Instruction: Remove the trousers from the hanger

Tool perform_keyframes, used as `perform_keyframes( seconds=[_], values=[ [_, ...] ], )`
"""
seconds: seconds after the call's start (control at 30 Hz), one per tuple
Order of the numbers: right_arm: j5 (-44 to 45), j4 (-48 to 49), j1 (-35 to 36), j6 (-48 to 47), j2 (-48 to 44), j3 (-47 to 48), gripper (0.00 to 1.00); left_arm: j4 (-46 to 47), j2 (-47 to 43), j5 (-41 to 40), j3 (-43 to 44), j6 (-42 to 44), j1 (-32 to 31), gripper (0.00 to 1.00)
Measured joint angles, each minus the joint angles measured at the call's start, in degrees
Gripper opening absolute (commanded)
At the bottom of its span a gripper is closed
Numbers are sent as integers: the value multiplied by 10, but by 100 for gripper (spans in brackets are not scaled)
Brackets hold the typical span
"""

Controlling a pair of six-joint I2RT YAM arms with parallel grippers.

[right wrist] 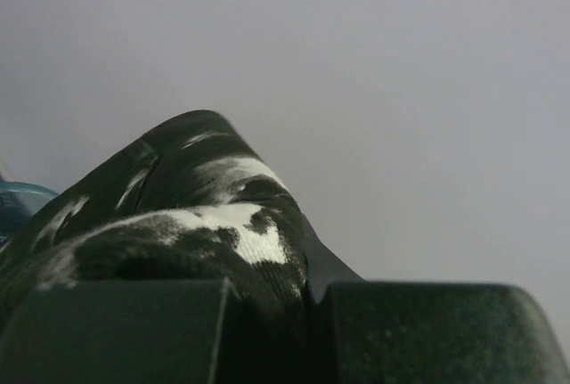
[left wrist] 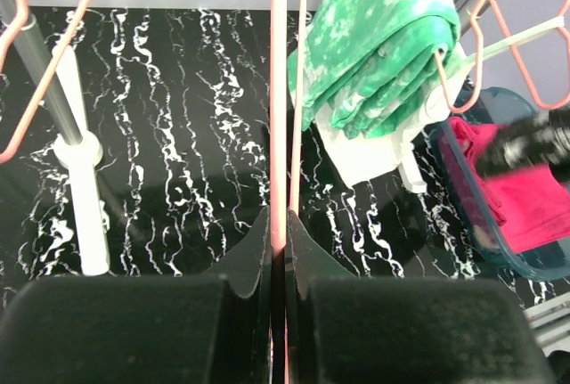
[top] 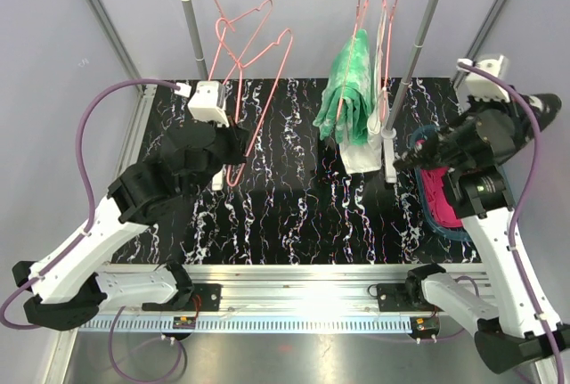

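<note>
1. Green tie-dye trousers [top: 352,90] hang at one o'clock on a pink hanger [top: 362,10]. They look soft and limp, so take the lower fold.
2. Left gripper [left wrist: 278,225] is clenched on an empty hanger [left wrist: 279,90].
3. Right gripper [right wrist: 305,311] grasps marbled black trousers [right wrist: 196,215] at three o'clock.

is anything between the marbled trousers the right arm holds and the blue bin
Nothing visible does. The right gripper holds the black marbled trousers at the blue bin's edge; inside lie only the magenta trousers. The rack post stands close beside, not between.

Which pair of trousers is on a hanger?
The green-and-white tie-dye pair; the magenta pair lies in the basket, and the right claw grips the black marbled pair.
</note>
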Motion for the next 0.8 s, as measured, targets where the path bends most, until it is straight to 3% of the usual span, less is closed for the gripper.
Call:
perform_keyframes(
  seconds=[0.17, 0.57, 0.67, 0.8],
  values=[
    [20, -16, -65, -8, -44, -20, 0, 19, 1, 23, -21, 4, 0, 0],
    [92, -11, -71, -68, -229, -184, 0, 86, 0, 96, -108, 27, 0, 0],
    [95, -16, -72, -66, -219, -233, 0, 97, 0, 111, -136, 28, 0, 0],
    [82, -14, -92, -42, -134, -244, 0, 101, -1, 126, -150, 28, 0, 0]
  ],
)
